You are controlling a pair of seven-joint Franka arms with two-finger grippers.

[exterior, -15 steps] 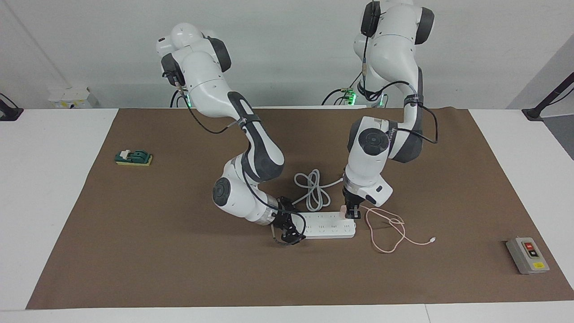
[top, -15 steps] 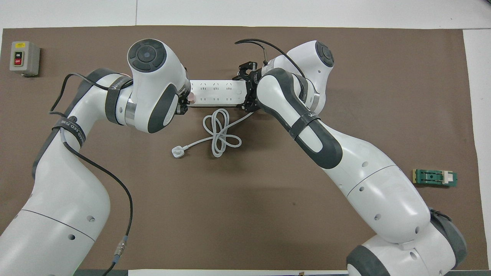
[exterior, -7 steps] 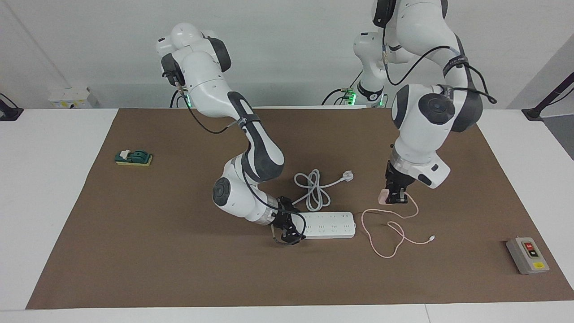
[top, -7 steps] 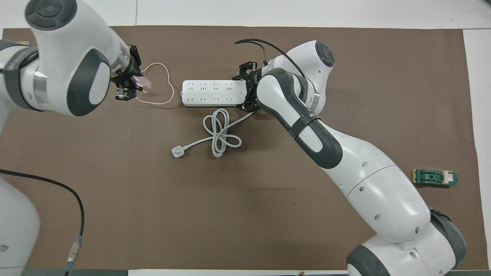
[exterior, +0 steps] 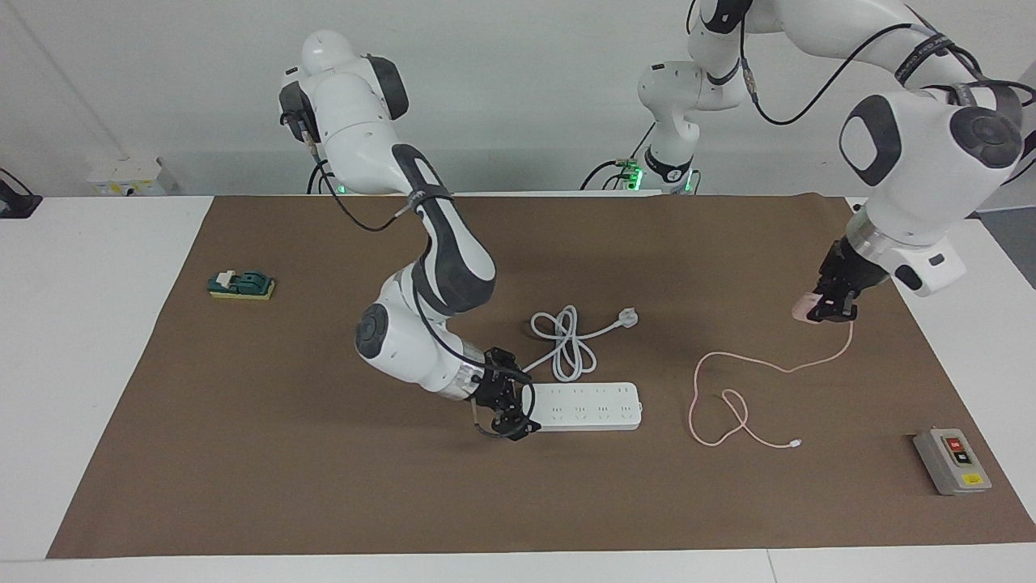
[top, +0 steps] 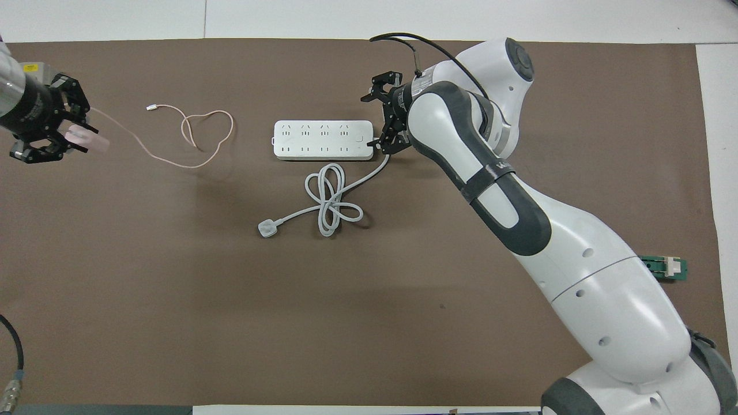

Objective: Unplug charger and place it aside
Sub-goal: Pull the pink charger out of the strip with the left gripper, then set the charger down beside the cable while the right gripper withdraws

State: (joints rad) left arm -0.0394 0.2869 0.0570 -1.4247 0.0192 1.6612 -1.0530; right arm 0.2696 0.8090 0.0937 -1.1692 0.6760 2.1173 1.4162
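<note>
You see little readable writing here: the grey switch box at the left arm's end of the brown mat carries a red and a black button and a yellow label, but you cannot make out the words on any of them. No container sits on the table. Your left gripper hangs raised over the mat toward the left arm's end, clenched on the charger, whose pale pink cube shows between the fingers; the charger is out of the white power strip and well apart from it. Its thin pink cable drops from the cube to the mat, loops there, and ends in a small white connector lying between the power strip and the switch box. Your right gripper sits low at the end of the power strip toward the right arm, its fingers spread wide at that end. The strip's thick white cord lies coiled just nearer the robots, its plug flat on the mat. A small green device rests near the mat's edge at the right arm's end
</note>
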